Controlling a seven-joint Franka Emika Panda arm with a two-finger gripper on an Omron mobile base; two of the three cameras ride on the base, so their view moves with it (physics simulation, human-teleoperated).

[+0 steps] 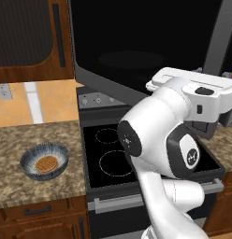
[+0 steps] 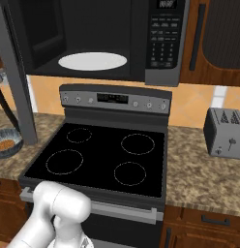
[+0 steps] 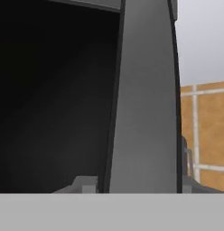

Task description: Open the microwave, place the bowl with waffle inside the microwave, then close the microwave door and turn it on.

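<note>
The microwave (image 2: 141, 68) hangs above the stove with its cavity exposed and the white turntable (image 2: 93, 61) showing; the keypad (image 2: 163, 34) is on its right. The microwave door (image 1: 136, 42) stands swung open to the left, edge-on in the right base view (image 2: 15, 72). My gripper (image 3: 138, 184) is open, its fingertips (image 3: 86, 184) straddling the door's grey edge (image 3: 145, 113). The striped bowl (image 1: 44, 161) sits on the counter left of the stove, holding the waffle (image 1: 46, 163); in the right base view the bowl (image 2: 6, 143) is partly behind the door.
A black-topped stove (image 2: 102, 155) with several burner rings lies under the microwave. On the right counter stands a grey toaster (image 2: 223, 131). Brown wooden cabinets (image 1: 33, 39) flank the microwave. My white arm (image 1: 160, 140) rises over the stove's front.
</note>
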